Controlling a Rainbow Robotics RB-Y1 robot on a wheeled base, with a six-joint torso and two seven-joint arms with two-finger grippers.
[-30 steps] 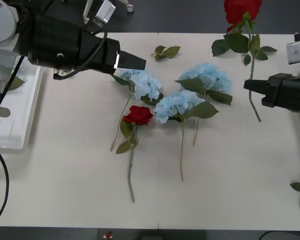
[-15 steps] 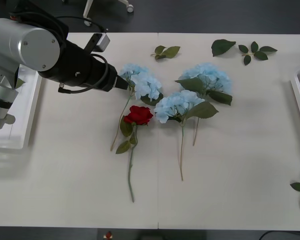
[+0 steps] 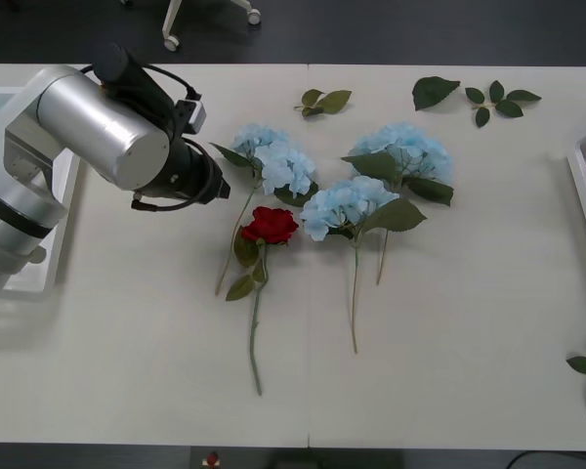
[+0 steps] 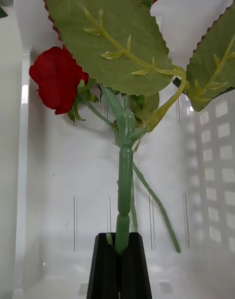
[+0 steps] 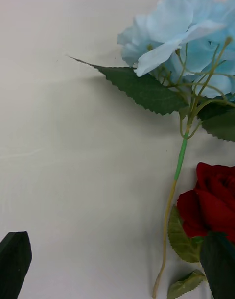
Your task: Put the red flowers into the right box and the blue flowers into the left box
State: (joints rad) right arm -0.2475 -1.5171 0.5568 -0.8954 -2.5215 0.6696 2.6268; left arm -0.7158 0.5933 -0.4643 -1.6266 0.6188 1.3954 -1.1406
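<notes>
Right pincer point(image 4: 120, 260) is pressed together, pinching the green stem of a red rose point(image 4: 125, 176); the stem rises from between the black fingers, with big leaves above. It hangs over the inside of the right box point(image 4: 63, 215), where another red rose point(image 4: 56, 83) already lies against the white floor. In the front view the right box point(image 3: 584, 195) is at the worktop's right edge, with a bit of red inside. Left pincer point(image 5: 115, 274) is spread wide, 1 black finger point(image 5: 14, 262) at each lower corner, holding nothing, above the worktop point(image 3: 449, 332) just beside the stem of the leftmost blue flower point(image 3: 273, 164). Left arm point(image 3: 107, 142) reaches in from the left, its end near that hydrangea. 3 blue flowers lie mid-worktop: the leftmost, 1 at centre point(image 3: 347, 205), 1 farther right point(image 3: 405, 151). 1 red rose point(image 3: 270, 225) lies below the leftmost hydrangea, stem pointing toward the robot. Left box point(image 3: 34, 264) sits at the worktop's left edge, partly behind the arm. Loose leaf sprigs point(image 3: 324, 100) lie along the far edge.
</notes>
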